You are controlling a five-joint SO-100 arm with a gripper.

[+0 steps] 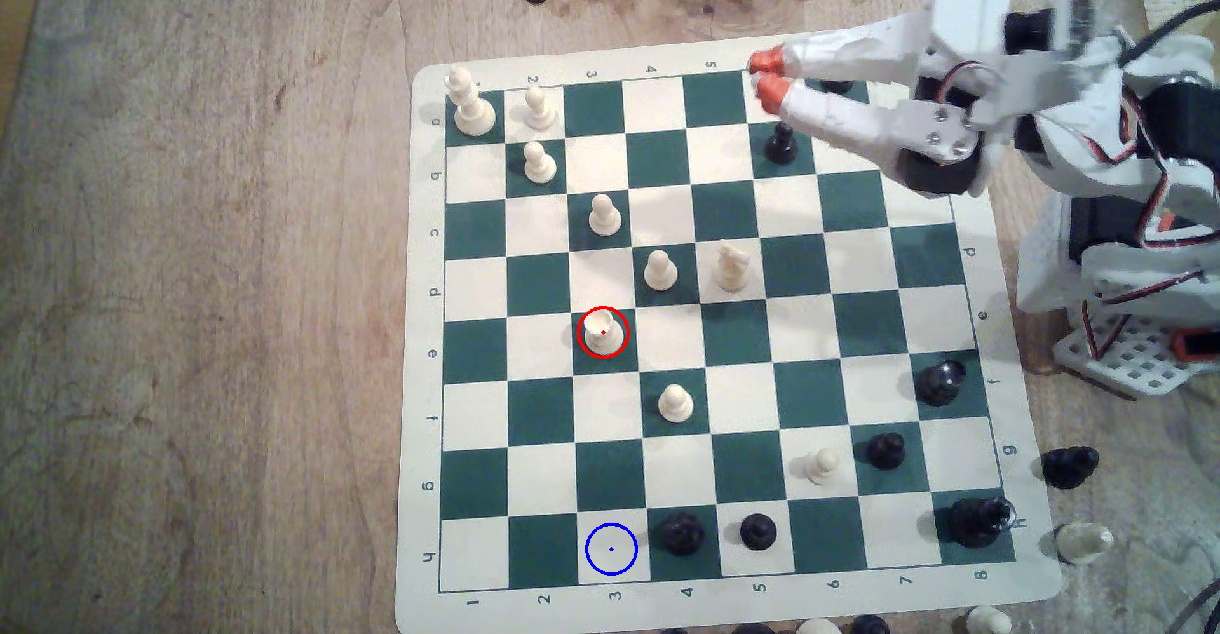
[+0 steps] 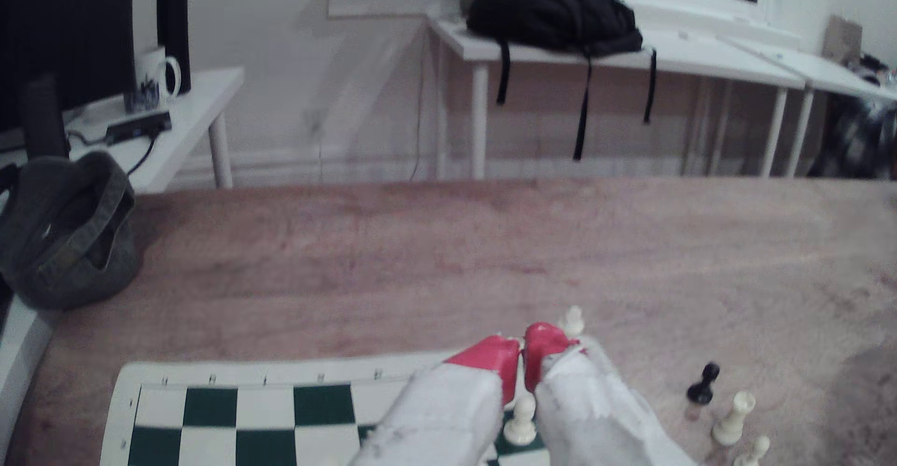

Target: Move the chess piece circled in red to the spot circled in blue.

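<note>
- Approach is the step in hand, by my judgement: nothing is gripped yet, and the end effector (image 1: 766, 76) hangs above the far edge of the board (image 1: 422, 317), by the column marked 5, well apart from its target.
- Its red fingertips (image 2: 490, 357) sit almost together in the wrist view, a thin gap between them and nothing held.
- The chess piece (image 1: 603, 332), cream with a cup-like top, stands upright in the red circle on a dark green square, row e, column 3.
- The spot (image 1: 611, 549) is a bare cream square in row h of that column; a black piece (image 1: 682, 534) stands on the next square.
- Next, I judge, the tips must spread, travel over the pawns (image 1: 659, 270) without knocking them, and descend around the piece.
</note>
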